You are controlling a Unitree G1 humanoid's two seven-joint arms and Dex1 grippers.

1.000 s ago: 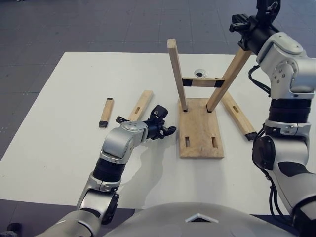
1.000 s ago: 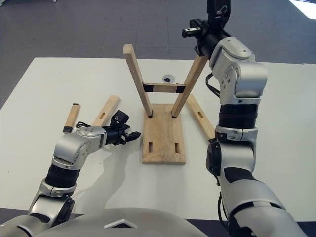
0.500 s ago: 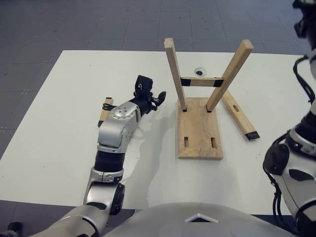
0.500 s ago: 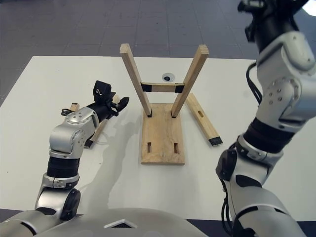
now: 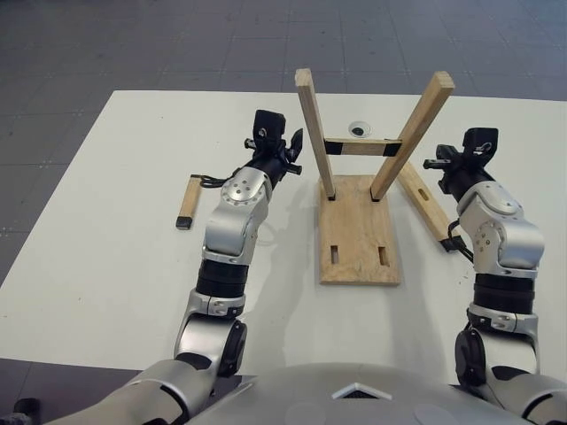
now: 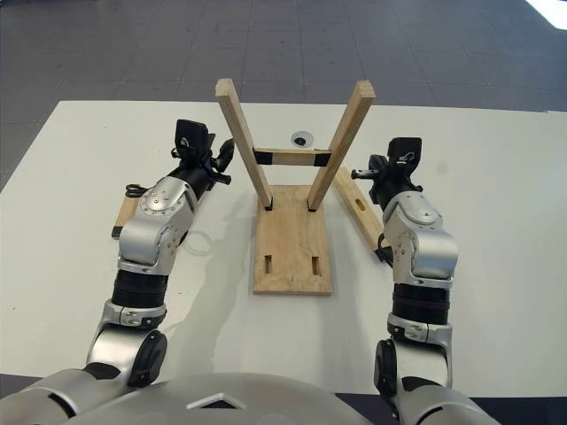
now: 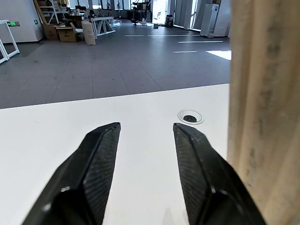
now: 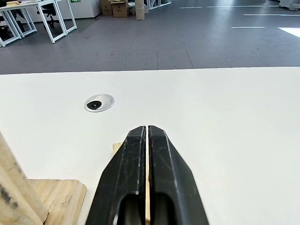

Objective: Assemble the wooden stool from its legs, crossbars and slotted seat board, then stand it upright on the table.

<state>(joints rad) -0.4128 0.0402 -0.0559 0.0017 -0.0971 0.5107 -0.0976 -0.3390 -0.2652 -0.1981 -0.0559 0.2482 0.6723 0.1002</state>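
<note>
Dark tiled floor (image 5: pixel 133 44) surrounds a white worktop (image 5: pixel 106 257). All positions below are taken from the seat board (image 5: pixel 359 232), which lies flat at the middle of the worktop.

- Two legs stand in the seat board's far pair of slots: the left leg (image 5: pixel 315 133) and the right leg (image 5: pixel 412 135). They splay apart towards the top.
- A crossbar (image 5: pixel 359 147) with black-wrapped ends joins them partway up.
- The seat board's near pair of slots is unfilled.
- A loose leg (image 5: pixel 425 202) lies flat just right of the seat board, angled away from it and black-tipped at its near end.
- A short black-tipped crossbar piece (image 5: pixel 188 201) lies flat well to the left of the seat board.
- A round cable grommet (image 5: pixel 358 129) sits in the worktop beyond the seat board.

Left end effector (image 7: pixel 146 126): it is off the seat board's far left corner, close beside the left leg. The fingers (image 7: pixel 101 159) are spread moderately wide with nothing between them. The left leg runs right alongside one finger. Contact cannot be confirmed.

Right end effector (image 8: pixel 147 127): it is off the seat board's far right corner, over the loose leg. The fingers are pressed together at the tips and nothing is seen gripped. Whether they touch the loose leg cannot be determined.
</note>
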